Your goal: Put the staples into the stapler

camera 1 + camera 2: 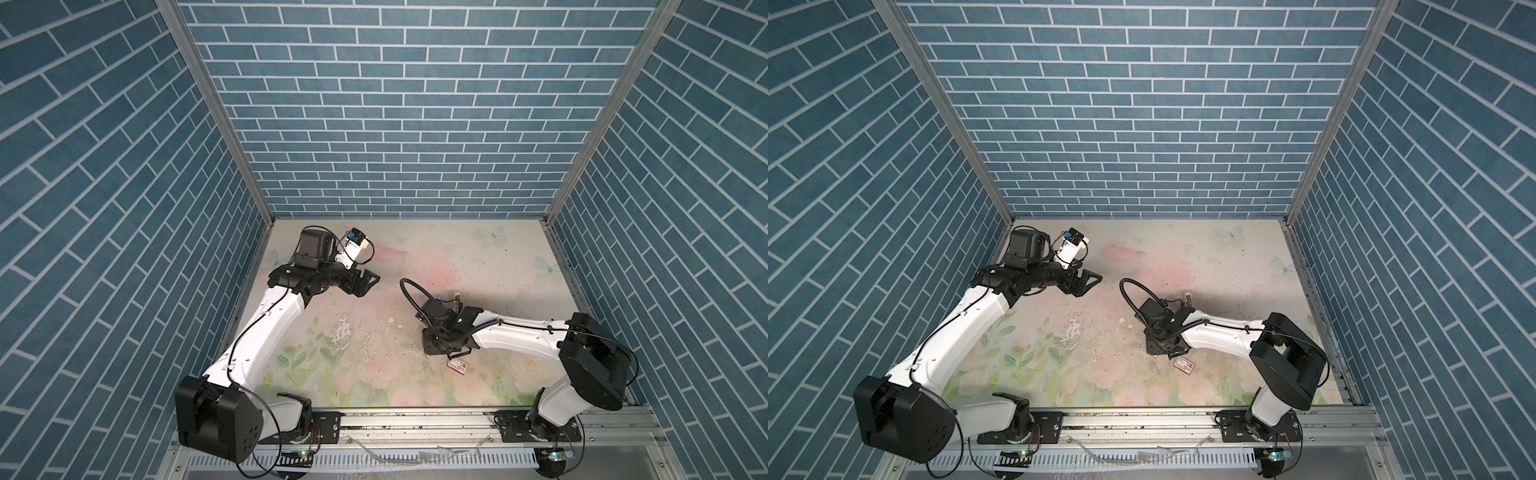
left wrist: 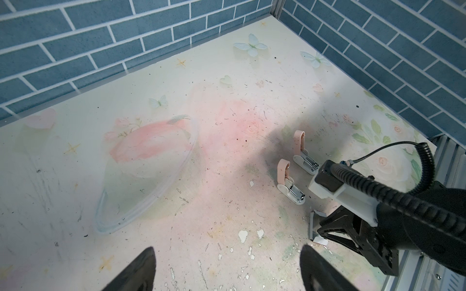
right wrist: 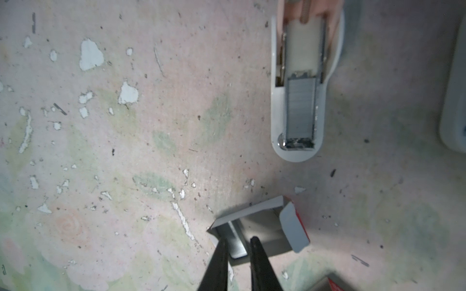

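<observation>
The right gripper [image 3: 238, 239] reaches down into an open red-and-white cardboard box [image 3: 293, 231] lying on the worn floral tabletop [image 3: 151, 151]; its jaws are still partly open, not yet gripping a silvery staple strip [image 3: 237, 248] that sits inside the box. Near the box an open stapler [image 3: 277, 113] lies flat, pink lid swung up, with a row of staples [image 3: 301, 108] in its channel; a second stapler [image 3: 454, 100] lies beside it. The left gripper [image 1: 365, 282] hangs over the table's far left part, well apart from the staplers, jaws spread wide.
</observation>
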You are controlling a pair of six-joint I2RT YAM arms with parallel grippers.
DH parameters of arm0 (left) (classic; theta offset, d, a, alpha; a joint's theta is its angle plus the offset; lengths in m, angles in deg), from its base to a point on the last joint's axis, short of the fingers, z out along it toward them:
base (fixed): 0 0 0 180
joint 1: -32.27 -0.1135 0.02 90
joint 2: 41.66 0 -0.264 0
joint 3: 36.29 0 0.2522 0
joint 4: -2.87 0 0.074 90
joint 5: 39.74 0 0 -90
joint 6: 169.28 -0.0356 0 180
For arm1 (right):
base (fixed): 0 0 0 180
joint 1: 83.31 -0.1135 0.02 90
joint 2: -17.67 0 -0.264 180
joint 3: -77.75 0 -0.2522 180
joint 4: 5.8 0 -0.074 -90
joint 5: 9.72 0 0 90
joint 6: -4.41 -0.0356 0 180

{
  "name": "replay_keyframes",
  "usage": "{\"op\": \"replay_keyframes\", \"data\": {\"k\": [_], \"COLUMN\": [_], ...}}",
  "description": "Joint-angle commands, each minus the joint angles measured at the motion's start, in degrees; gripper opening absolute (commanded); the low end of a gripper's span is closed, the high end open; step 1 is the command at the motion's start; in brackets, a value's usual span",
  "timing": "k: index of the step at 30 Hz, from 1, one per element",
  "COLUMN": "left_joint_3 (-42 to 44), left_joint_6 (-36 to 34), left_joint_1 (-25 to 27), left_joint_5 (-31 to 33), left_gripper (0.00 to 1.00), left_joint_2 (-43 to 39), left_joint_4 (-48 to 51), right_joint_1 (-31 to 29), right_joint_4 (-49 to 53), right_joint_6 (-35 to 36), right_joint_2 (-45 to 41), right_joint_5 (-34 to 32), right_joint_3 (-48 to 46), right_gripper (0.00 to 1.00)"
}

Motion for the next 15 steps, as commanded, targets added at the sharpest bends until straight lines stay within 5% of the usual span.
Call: {"op": "replay_keyframes", "data": {"k": [1,15], "left_joint_3": [0.7,0.9], "left_joint_6": [-0.4,-0.4], "left_joint_1": [-0.1,-0.1], "left_joint_5": [0.2,0.2], "left_gripper": [0.90,0.90], "left_joint_2": [0.0,0.0], "left_joint_4": [-0.3,-0.5], "right_joint_1": [0.2,0.2], "right_joint_4": [0.4,-1.9], "right_joint_6": [1.4,1.5], "right_joint_2": [0.7,2.0], "right_joint_5": [-0.2,1.7], "right_joint_3": [-0.7,-1.7], "right_gripper": [0.19,0.19]}}
